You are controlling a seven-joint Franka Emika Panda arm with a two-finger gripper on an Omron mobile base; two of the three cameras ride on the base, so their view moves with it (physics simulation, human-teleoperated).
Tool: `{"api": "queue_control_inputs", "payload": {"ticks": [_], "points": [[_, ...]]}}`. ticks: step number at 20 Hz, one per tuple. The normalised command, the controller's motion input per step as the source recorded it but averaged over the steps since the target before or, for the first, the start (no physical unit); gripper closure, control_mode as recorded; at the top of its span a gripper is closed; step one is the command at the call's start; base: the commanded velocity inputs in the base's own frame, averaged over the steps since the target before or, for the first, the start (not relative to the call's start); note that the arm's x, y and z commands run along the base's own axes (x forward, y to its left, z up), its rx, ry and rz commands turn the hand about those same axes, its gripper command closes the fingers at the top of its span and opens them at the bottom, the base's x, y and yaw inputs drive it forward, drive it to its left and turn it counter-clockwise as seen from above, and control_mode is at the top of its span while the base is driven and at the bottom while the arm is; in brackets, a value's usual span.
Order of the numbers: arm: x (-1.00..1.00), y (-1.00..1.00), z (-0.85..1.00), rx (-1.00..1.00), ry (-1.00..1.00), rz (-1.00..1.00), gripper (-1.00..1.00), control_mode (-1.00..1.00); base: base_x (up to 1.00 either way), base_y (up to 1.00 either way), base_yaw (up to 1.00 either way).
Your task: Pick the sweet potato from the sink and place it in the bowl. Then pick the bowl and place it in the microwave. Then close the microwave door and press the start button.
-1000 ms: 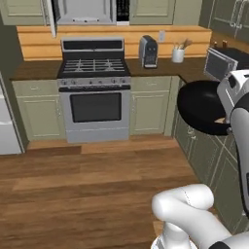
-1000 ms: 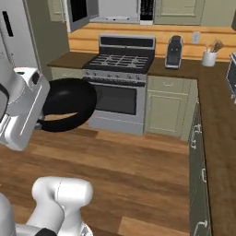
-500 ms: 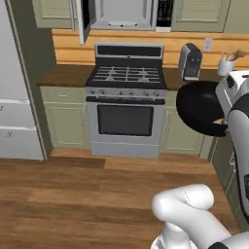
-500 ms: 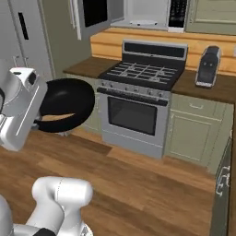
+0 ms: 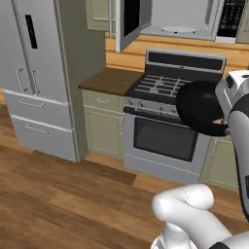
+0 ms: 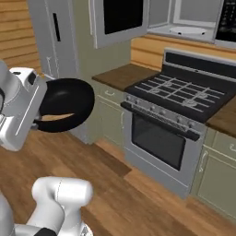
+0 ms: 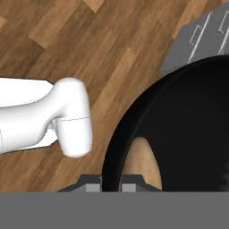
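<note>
Even, bright rendered light, soft faint shadows, no glare, slightly coarse pixelated edges.

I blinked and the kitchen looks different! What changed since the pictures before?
The robot's base turned, so the whole view slid: the stove moved right and looks closer, and more of the fridge and the open microwave came into sight. That is the cameras moving, not the things. Staying the same: the claw still pinches the rim of the black bowl, with the sweet potato still lying inside.
</note>
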Motion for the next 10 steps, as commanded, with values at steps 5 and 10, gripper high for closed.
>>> {"api": "queue_control_inputs", "payload": {"ticks": [5,10], "points": [[0.00,0.00,0.00,0.00,0.00,0.00,1.00,1.00,0.98,-0.85,0.47],[0.00,0.00,0.00,0.00,0.00,0.00,1.00,1.00,0.55,-1.00,0.25]]}}
